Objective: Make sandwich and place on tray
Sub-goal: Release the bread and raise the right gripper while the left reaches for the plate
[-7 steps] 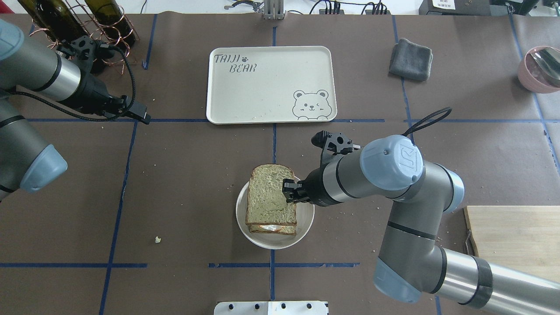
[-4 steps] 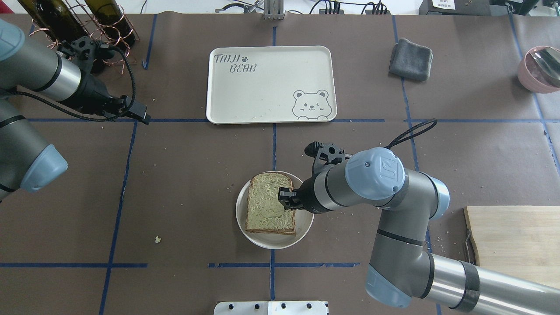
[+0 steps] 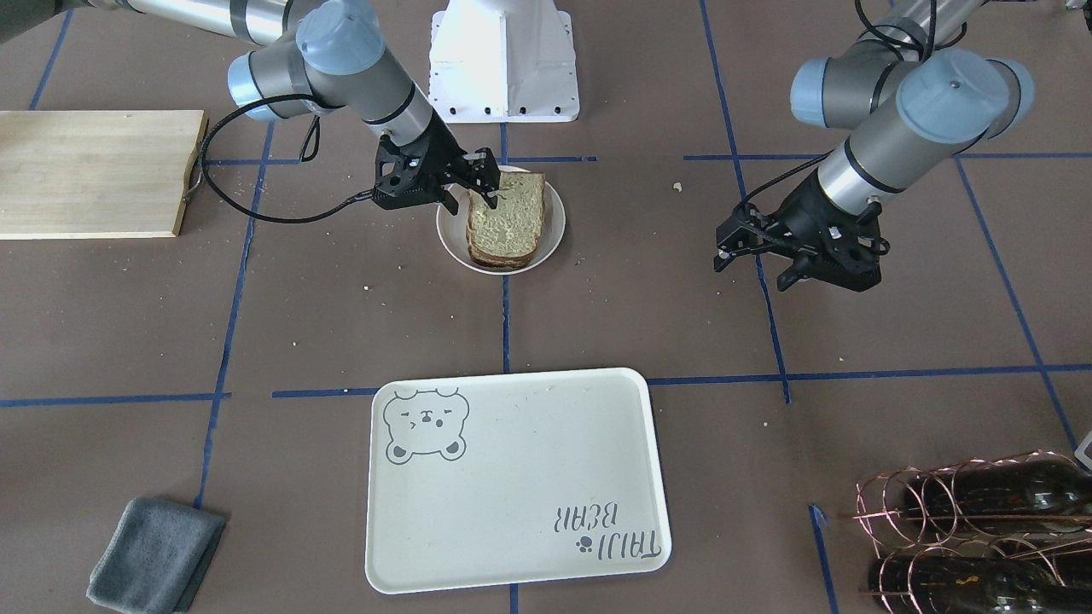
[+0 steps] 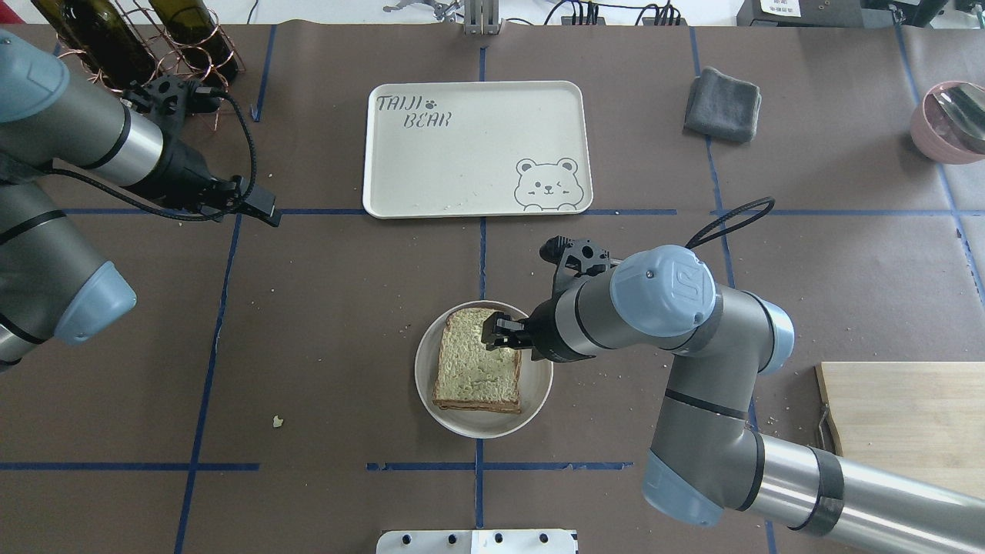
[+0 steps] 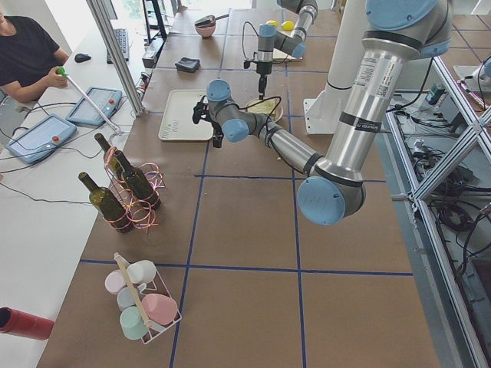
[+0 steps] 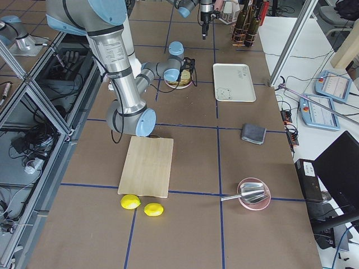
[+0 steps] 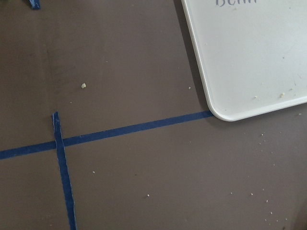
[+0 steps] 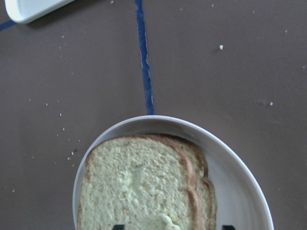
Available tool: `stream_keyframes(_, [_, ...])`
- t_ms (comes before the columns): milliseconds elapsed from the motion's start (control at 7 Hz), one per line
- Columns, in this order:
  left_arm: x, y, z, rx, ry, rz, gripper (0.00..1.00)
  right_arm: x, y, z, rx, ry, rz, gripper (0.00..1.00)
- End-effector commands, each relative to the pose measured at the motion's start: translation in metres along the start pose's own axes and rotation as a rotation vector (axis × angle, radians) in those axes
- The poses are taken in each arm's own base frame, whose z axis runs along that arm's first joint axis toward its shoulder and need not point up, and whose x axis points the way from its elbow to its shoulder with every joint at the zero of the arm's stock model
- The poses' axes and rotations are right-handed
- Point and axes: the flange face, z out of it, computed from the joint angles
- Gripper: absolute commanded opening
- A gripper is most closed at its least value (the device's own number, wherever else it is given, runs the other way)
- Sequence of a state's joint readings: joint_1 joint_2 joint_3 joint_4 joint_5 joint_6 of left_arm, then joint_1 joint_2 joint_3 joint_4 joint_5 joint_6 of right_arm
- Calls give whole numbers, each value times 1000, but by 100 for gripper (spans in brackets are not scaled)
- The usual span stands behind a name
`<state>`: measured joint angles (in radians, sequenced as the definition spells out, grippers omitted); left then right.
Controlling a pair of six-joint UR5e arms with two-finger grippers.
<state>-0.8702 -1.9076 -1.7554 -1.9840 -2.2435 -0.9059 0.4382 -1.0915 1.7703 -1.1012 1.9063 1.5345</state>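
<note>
Currently the right pincer (image 4: 492, 332) hangs just above the far right corner of the sandwich (image 4: 473, 369), its fingers (image 3: 491, 183) spread apart and holding nothing. The right wrist view shows both fingertips wide apart over the bread.

Differences noted:
- A second ago this pincer held the top slice (image 4: 469, 358) tilted above the small round white plate (image 4: 539, 378), with the white egg showing beneath. The slice now lies flat on the lower slice (image 3: 499, 258), crusts roughly aligned.
- 0.6 s ago the fingers sat at the slice's right edge. They are now at its far corner and clear of the bread.
- The left pincer (image 4: 265, 209) has shifted slightly towards the tray (image 4: 462, 165). In the front-facing view its fingers appear spread and empty.

Position of task items: the sandwich rests on the plate directly beneath the right pincer. The tray lies well apart, beyond that pincer on the side away from the robot. Its near corner is close beside the left pincer.

Writing: grey lettering (image 4: 412, 111) on the tray reads "TAIJI BEAR" with a paw mark. A bear-face drawing (image 4: 546, 185) occupies the opposite corner. The right arm's blue joint cap (image 4: 662, 292) bears a "UR" mark.
</note>
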Motion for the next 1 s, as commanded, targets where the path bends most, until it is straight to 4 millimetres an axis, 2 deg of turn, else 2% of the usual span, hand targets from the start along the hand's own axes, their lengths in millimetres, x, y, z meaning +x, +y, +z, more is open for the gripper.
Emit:
stream_keyframes(0, [55,26,27,-17,32,-91,100,1,-37,-51,18,68,68,100])
stream_keyframes(143, [89,46,49,-19,34,-130,100,10,-61,-79,10,117,103,100])
stream_keyframes(286, [120,72,77,-29,29,-165,95,26,-86,-98,19,161,61,100])
stream_keyframes(429, [141,89,96,-38,25,-191,86,39,-98,-112,23,222,2,100])
stream_keyframes(571, [155,109,114,-48,17,-189,77,52,-101,-126,17,261,-71,100])
stream_keyframes(714, [164,124,125,-63,14,-197,70,68,-106,-132,21,285,-70,100])
stream_keyframes(857, [178,135,135,-87,19,-202,64,71,-114,-139,37,286,-59,100])
